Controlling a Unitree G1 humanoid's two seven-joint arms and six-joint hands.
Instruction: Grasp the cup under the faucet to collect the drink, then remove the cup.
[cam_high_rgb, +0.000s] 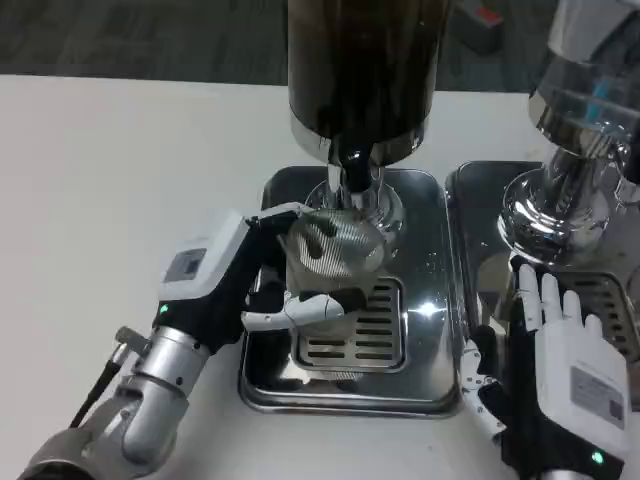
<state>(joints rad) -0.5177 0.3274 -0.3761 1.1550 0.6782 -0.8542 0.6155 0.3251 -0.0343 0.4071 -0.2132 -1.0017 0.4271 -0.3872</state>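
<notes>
Clear ribbed plastic cup (330, 245) under dark dispenser's faucet (352, 175) looks light and crushable; left hand (262, 275) wraps its sidewall, suiting gentle mid-wall pressure. Right hand (565, 350) rests flat, holding nothing.

White table (110, 190) with two steel drip trays (425, 395) side by side.

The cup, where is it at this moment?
In the head view the cup sits centrally, held by the left hand under the faucet, above the drip tray.
</notes>
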